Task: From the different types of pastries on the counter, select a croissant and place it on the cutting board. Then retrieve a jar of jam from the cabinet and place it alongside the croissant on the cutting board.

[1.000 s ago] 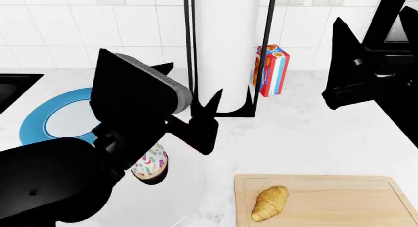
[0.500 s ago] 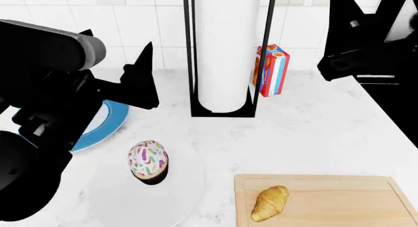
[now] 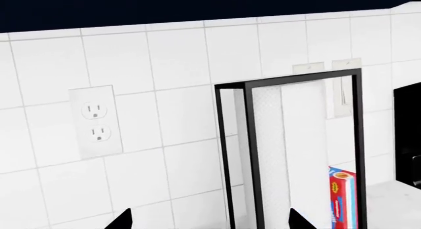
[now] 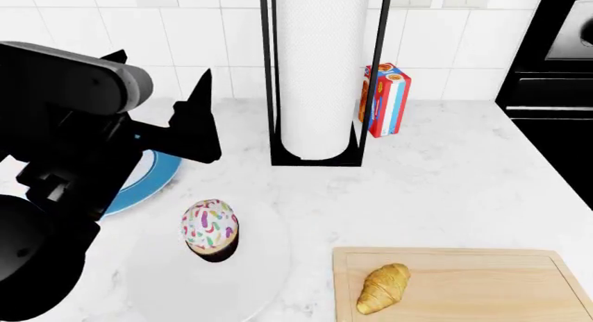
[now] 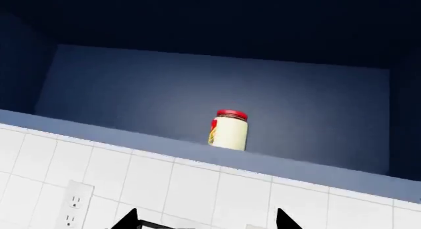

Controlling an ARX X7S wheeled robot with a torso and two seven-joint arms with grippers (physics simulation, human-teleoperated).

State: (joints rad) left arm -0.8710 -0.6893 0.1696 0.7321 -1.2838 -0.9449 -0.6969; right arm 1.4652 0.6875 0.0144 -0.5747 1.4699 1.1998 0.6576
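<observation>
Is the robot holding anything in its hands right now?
No, nothing. The left hand is open and empty above the counter. The right hand is open too, pointing up at the jar in the cabinet.

The blue plate (image 4: 153, 176) is mostly hidden behind the left arm (image 4: 83, 148) (the cutting board (image 4: 482, 273) is cut off at the bottom right).

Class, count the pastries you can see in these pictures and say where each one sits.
2. The croissant lies on the cutting board. The cupcake stands on the white plate, left of the board. The left arm could hide others.
</observation>
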